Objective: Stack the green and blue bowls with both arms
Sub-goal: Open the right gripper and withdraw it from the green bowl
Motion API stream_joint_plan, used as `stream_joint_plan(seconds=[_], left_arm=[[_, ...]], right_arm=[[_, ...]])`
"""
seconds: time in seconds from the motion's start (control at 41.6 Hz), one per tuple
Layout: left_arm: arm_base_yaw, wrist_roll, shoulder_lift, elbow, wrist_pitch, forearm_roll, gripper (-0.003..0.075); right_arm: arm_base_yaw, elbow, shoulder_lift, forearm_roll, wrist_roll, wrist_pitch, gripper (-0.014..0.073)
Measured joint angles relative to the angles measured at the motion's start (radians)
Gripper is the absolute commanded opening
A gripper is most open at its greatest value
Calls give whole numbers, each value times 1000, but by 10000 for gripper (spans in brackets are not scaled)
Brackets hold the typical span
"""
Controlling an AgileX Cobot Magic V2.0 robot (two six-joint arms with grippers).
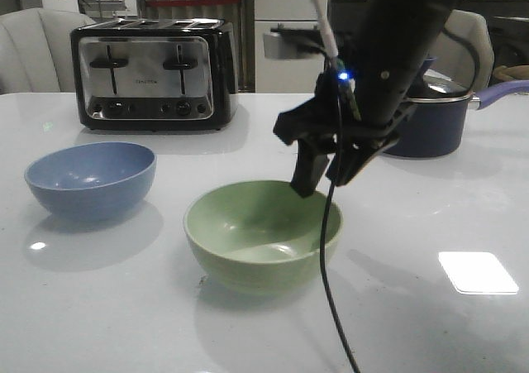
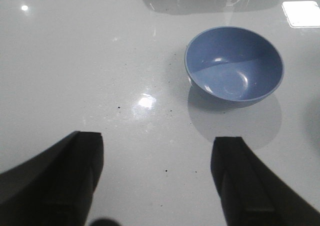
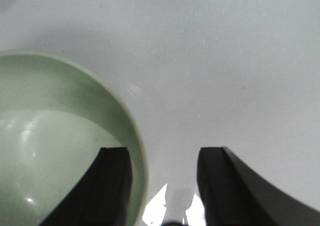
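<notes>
The pale sage green round matte bowl point(image 1: 263, 235) sits low and centre in the front view, upright on the glossy white table point(image 1: 430, 323). The right gripper point(image 1: 324, 171) hangs over its far right rim, jaws parted and empty; the right wrist view shows one finger point(image 3: 112, 186) inside the green bowl point(image 3: 55, 151) and the other outside, straddling the wall without visibly touching it. The likely trouble is a thin, curved rim: if the jaws close off-centre, the smooth bowl could tip, slide on the slick table, or swing and slip once lifted by one edge. The black cable point(image 1: 328, 249) trailing across the bowl could also snag.

The right arm point(image 1: 405, 50) slants down from the upper right of the frame, wrist pitched steeply toward the bowl.

Farther back at mid left, the dusty blue round matte bowl point(image 1: 90, 179) stands alone, well apart from the green one. The left gripper point(image 2: 157, 181) is wide open, holding nothing, above bare table short of the blue bowl point(image 2: 234, 64); it is out of the front view.
</notes>
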Motion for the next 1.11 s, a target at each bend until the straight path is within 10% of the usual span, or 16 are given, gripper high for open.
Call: stream_joint_plan(seconds=[1.107], left_arm=[[-71,0,86,-54,37,0,507]], right_arm=[[20,559,-974,-66,0,75,434]])
